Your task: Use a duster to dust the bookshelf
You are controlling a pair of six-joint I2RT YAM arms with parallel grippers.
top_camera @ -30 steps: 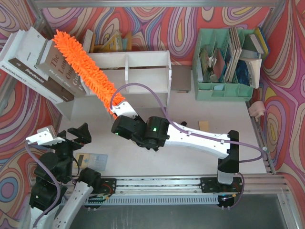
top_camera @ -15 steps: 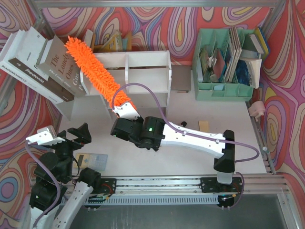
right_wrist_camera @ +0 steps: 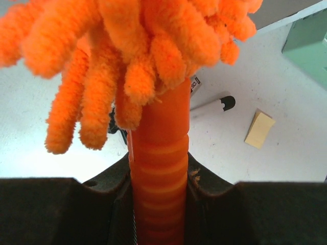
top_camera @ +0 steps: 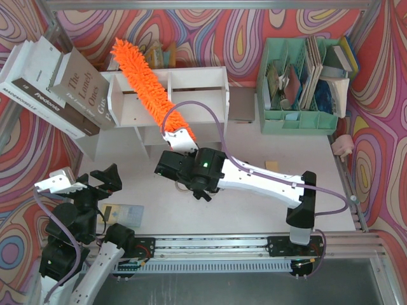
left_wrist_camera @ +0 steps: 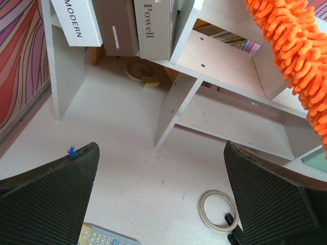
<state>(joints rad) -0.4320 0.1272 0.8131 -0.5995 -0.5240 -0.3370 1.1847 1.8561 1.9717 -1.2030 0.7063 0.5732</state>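
The right gripper (top_camera: 175,141) clamps the duster (top_camera: 147,81) by its handle, the fluff lying across the bookshelf (top_camera: 198,79) top's left half. The right half and inner tiers seem not yet done. The left gripper (top_camera: 86,180) is spread wide and empty.

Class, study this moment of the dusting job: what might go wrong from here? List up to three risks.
1. The duster crosses over the bookshelf; a leftward sweep may knock the leaning books.
2. The right gripper holds only the thin handle end, so the long head could twist.
3. The purple cable loops close by the shelf and might snag.
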